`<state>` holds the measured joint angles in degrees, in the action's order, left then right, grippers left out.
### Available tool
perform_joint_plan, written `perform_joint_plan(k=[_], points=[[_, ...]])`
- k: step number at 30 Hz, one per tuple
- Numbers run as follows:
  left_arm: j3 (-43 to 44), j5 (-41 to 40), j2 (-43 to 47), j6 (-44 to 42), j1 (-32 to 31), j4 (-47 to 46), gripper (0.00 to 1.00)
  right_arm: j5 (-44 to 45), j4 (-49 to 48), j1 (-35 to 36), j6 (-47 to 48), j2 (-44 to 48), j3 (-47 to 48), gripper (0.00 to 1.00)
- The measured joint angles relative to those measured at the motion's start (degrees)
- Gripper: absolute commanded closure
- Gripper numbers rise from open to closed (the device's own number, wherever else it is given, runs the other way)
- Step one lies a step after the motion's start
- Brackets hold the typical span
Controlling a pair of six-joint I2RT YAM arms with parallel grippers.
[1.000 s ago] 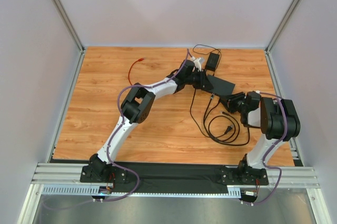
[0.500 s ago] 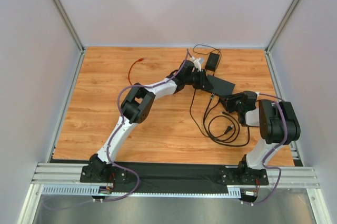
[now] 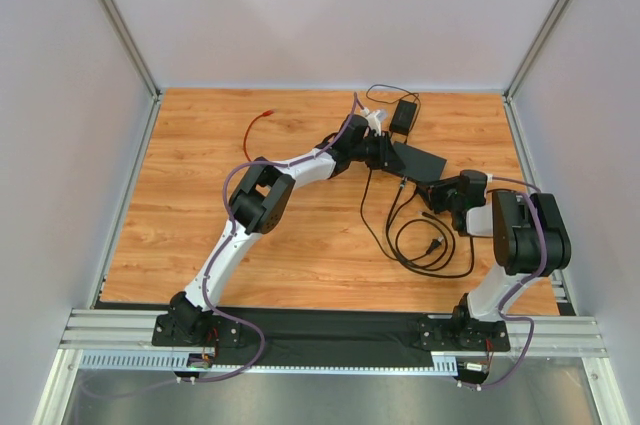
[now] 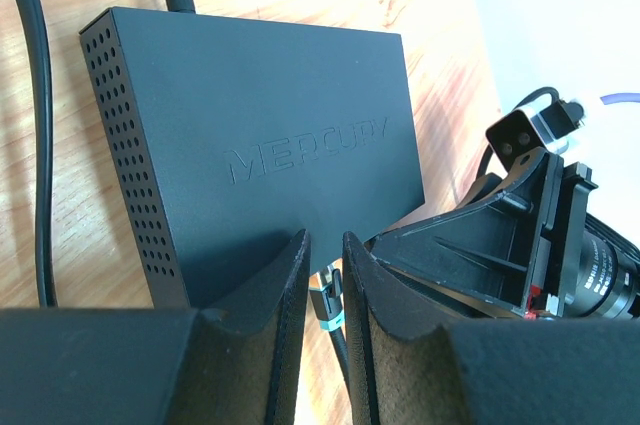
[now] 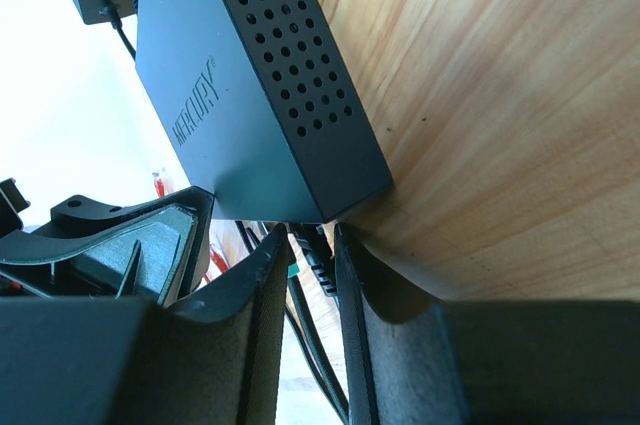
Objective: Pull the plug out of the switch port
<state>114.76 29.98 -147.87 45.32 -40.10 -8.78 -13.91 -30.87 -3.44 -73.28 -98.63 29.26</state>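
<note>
**Matte-black switch (image 3: 422,161) with a plug (image 5: 312,257) pinched at its corner**

Flat and box-shaped, the switch lies on the wooden table (image 3: 200,195), toward 2 o'clock from the table's middle. The plug juts from the switch's 5 o'clock corner, and the right gripper (image 5: 312,245) has its two fingers clamped narrowly around it. At the switch's 9 o'clock end, the left gripper (image 4: 325,245) has its fingers drawn almost together at the box's edge. Whether they pinch anything cannot be told. A black adapter brick (image 3: 404,115) lies near at 11 o'clock. A coiled black cord (image 3: 434,244) lies at 6 o'clock, and a red cable (image 3: 250,130) well apart at 9 o'clock.
</note>
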Motion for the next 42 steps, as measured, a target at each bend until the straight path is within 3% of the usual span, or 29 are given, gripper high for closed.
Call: perform_joint_plan(k=[19, 42], points=[[-0.09, -0.04, 0.00, 0.59, 0.37, -0.22, 0.72, 1.46, 4.35, 0.76, -0.74, -0.66, 3.30, 0.81], [-0.09, 1.31, -0.02, 1.84, 0.44, 2.10, 0.72, -1.46, 8.94, 2.12, 6.56, -1.88, 7.26, 0.89]])
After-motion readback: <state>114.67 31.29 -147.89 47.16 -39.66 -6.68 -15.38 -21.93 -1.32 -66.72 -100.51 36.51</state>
